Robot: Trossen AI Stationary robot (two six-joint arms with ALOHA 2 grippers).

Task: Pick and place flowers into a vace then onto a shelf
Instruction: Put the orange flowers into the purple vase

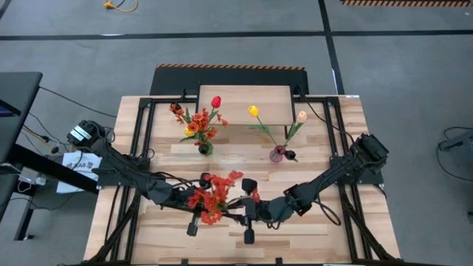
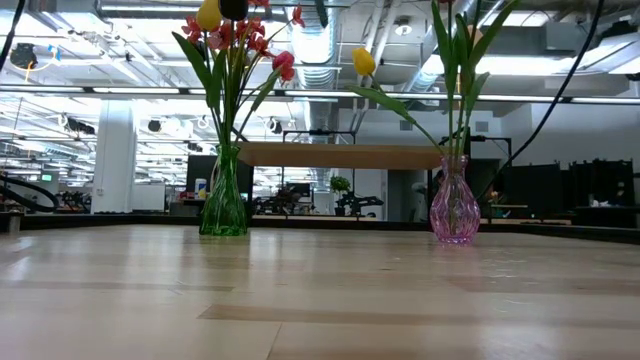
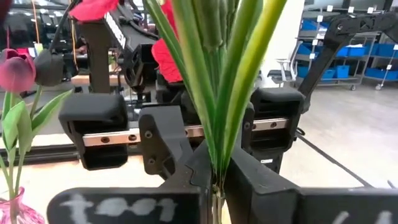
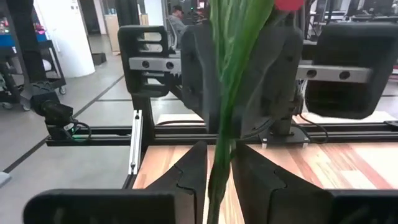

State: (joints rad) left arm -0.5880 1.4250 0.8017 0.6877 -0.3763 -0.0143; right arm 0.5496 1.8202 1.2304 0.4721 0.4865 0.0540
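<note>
Bunch of flowers [image 1: 213, 196] — clamped in left gripper [image 1: 194, 201]; right gripper [image 1: 255, 209] slightly parted around stem. Two vases filled; shelf [image 1: 244, 104] bare.

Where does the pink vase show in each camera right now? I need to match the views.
High view: pink vase right of centre, just in front of the shelf.
Low view: right of centre, with the shelf behind it.
Left wrist view: only a sliver at the frame's edge, under a maroon tulip.
Right wrist view: not in it.
Shared landmark: the green vase, standing beside it in the high and low views.
</note>
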